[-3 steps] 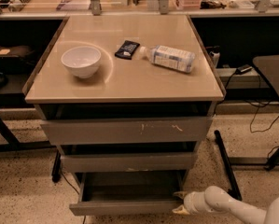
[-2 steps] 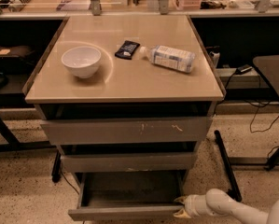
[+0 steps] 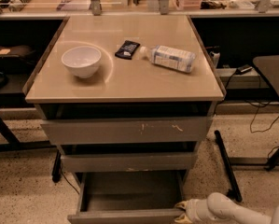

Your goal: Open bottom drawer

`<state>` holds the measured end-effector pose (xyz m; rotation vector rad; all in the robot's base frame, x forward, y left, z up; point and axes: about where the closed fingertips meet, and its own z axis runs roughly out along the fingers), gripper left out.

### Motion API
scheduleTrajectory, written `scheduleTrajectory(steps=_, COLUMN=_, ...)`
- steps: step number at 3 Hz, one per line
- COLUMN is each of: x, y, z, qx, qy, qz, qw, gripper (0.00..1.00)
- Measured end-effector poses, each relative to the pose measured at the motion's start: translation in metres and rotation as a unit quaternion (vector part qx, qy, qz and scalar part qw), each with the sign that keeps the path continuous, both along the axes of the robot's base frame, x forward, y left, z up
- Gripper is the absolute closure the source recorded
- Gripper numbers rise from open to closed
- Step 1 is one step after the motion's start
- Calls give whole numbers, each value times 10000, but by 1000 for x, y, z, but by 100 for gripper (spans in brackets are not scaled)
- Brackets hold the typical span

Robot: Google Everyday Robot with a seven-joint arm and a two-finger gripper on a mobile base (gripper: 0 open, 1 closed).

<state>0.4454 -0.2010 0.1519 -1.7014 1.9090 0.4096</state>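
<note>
More open bottom drawer (image 3: 129, 196), hand (image 3: 181, 212) front-right

A beige square counter (image 3: 129, 80) carries a white round bowl (image 3: 81, 61), a dark flat packet (image 3: 127, 49) and a lying plastic bottle (image 3: 169, 58). Below, the slim grey metal bottom drawer (image 3: 129, 195) stands open, with the pincer (image 3: 182, 212) at its front right corner.

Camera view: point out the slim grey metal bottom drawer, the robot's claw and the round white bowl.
Slim grey metal bottom drawer (image 3: 129, 195), camera view, tray floor.
Robot's claw (image 3: 182, 212), camera view, its tip, at drawer's front-right corner.
Round white bowl (image 3: 81, 61), camera view, inner hollow.
</note>
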Motion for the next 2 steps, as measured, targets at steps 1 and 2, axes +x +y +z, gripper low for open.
scheduleTrajectory(steps=1, x=-1, y=2, z=4, qx=0, qy=0, qz=0, qw=10000, gripper=80)
scheduleTrajectory(steps=2, x=-1, y=2, z=4, qx=0, qy=0, qz=0, qw=10000, gripper=57)
